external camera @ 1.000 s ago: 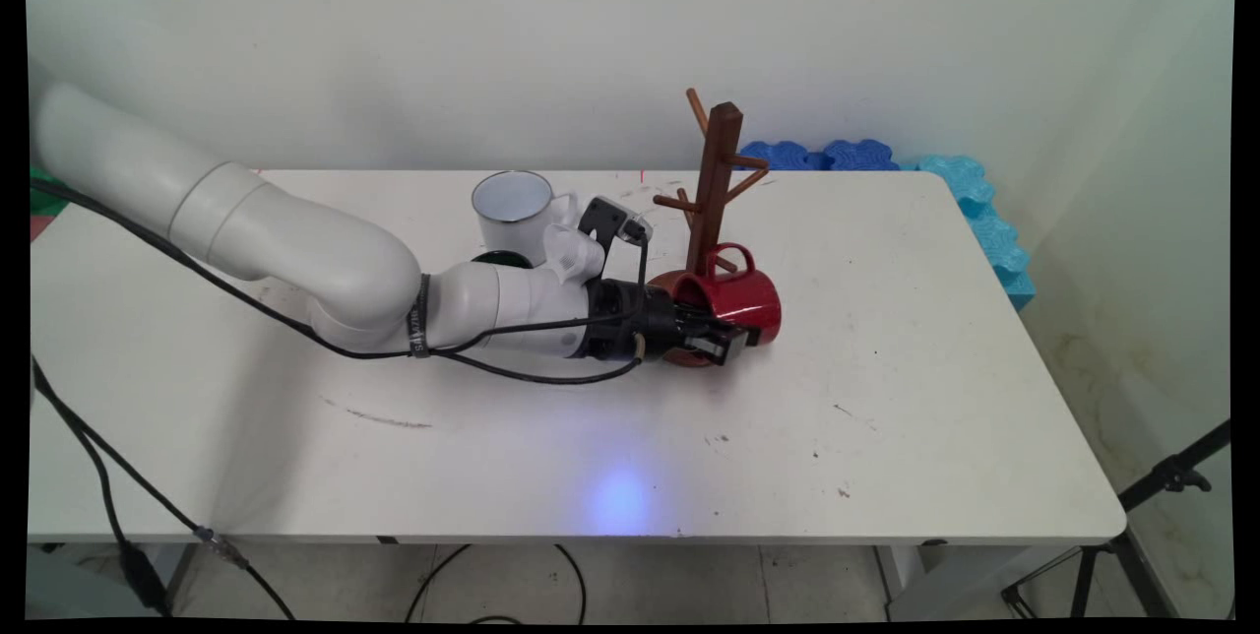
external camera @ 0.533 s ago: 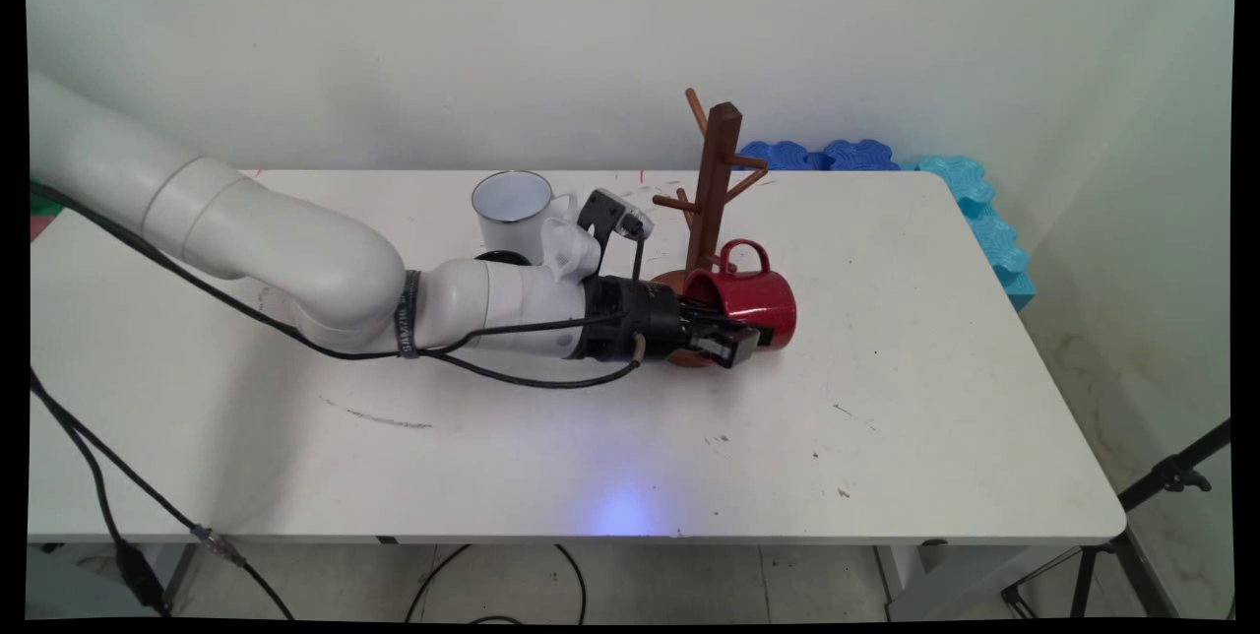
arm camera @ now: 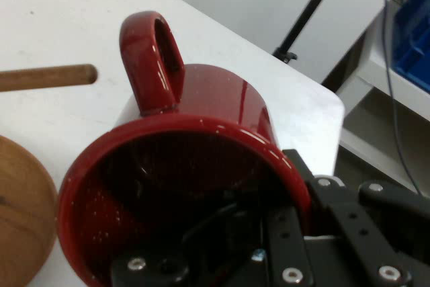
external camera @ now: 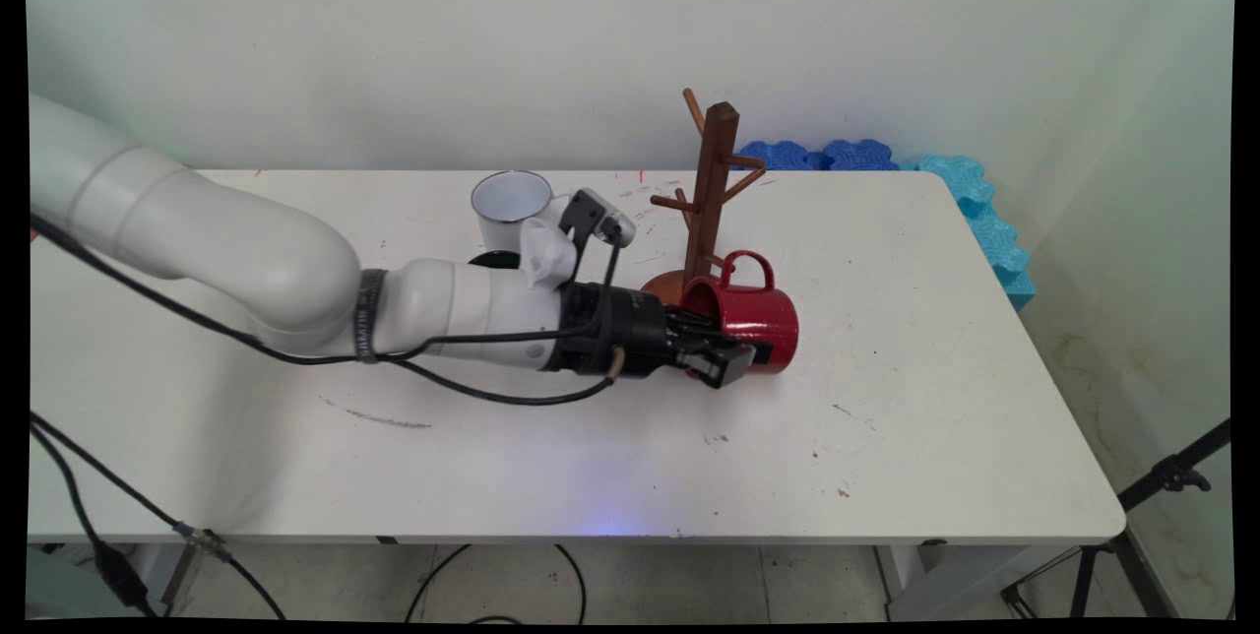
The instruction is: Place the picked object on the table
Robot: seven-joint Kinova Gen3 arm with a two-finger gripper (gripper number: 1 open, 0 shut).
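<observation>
Your black 2-finger end effector [external camera: 730, 361] is clamped on the rim of the glossy red enamel mug [external camera: 753, 319]: in the hand view 1 finger sits inside the mug's mouth and the other presses the outside wall [arm camera: 349, 220], so the grip is on the mug's wall. The mug [arm camera: 201, 159] is held in the air, tipped on its side, with its mouth toward the arm and its loop handle pointing up. In the main view it is over the middle part of the white worktop [external camera: 886, 398].

At about 11 o'clock from the mug, just beside it, stands the brown wooden mug tree with pegs [external camera: 711, 191]; its round base [arm camera: 20, 213] lies close to the mug's rim, and whether they touch cannot be told. At roughly 10 o'clock, farther back, a white enamel mug with a dark rim [external camera: 512, 206] stands upright, apart from the red one. Blue foam pieces [external camera: 886, 161] lie beyond the worktop's far right corner.
</observation>
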